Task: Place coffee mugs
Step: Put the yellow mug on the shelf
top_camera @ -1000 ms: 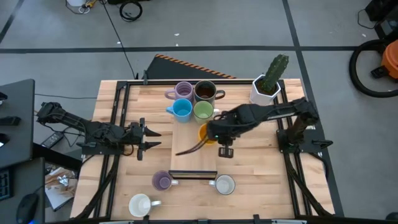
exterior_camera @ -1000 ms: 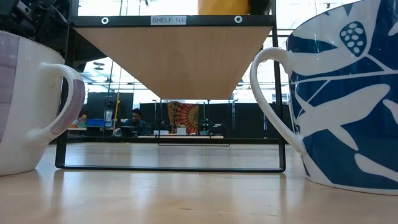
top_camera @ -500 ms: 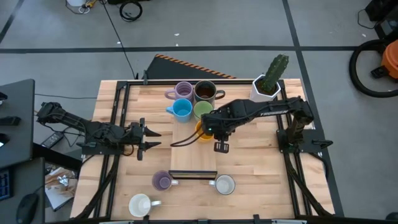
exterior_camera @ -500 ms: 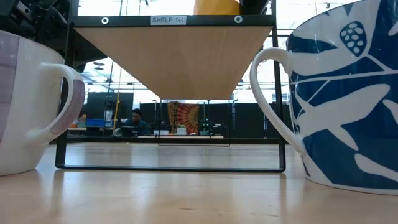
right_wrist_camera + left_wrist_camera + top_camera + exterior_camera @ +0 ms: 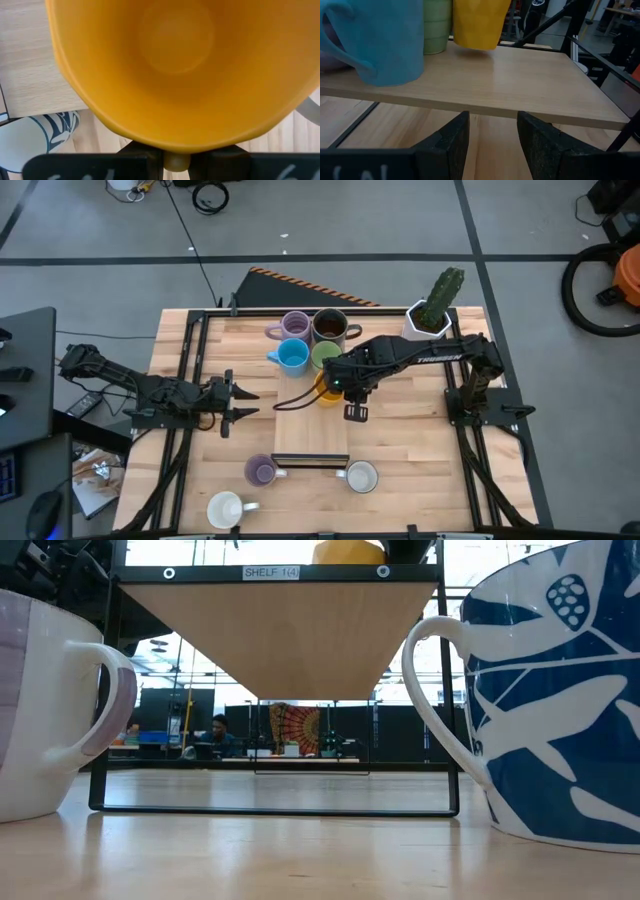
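Orange mug (image 5: 328,391) clamped in right end effector (image 5: 335,387), just above shelf (image 5: 310,430), beside green mug (image 5: 326,358)

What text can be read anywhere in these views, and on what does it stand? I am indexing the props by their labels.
"SHELF 1(4)": white label on the front edge of the black-framed wooden shelf, low view.
"TROSSEN": on the right arm, high view; the white mug with blue leaf pattern carries only decoration.

shelf (image 5: 311,435) mid-surface | four mugs (image 5: 313,341) grouped at its far end | fifth mug (image 5: 327,393) just before them, held just above the shelf | three mugs (image 5: 260,471) on the surface (image 5: 420,470) near the front edge | plant pot (image 5: 425,326) far right
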Available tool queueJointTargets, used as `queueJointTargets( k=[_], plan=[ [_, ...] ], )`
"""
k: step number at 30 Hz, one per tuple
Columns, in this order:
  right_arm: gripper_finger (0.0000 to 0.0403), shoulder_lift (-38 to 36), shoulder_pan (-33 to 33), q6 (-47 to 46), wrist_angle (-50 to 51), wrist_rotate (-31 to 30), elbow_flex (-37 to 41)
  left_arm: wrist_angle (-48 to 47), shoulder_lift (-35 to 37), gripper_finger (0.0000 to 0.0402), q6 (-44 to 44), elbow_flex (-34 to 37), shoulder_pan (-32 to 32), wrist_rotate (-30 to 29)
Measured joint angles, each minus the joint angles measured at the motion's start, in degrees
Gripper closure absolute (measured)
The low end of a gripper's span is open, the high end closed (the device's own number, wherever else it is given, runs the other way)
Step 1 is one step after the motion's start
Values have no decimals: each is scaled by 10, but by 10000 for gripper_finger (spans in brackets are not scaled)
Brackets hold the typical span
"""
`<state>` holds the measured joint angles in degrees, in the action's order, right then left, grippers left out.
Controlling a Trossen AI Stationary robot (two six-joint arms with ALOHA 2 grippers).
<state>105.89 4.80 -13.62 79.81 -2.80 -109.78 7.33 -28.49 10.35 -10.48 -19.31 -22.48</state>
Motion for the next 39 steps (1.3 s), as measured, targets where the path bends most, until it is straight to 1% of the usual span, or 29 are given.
queueJointTargets(
  k=[11, 32, 35, 39],
  plan=[
    [346, 0, 1, -3, -1, 19, 0, 0, 0, 230, 0, 0, 0, 0],
    [344, 16, 1, -2, -2, 24, 4, -5, 0, 230, 8, 0, 0, 0],
    [338, 16, 1, -1, -3, 24, 4, -5, 0, 230, 8, 0, 0, 0],
    [321, 18, 0, -1, -3, 24, 5, -7, 0, 230, 9, 0, 0, 0]
  ],
)
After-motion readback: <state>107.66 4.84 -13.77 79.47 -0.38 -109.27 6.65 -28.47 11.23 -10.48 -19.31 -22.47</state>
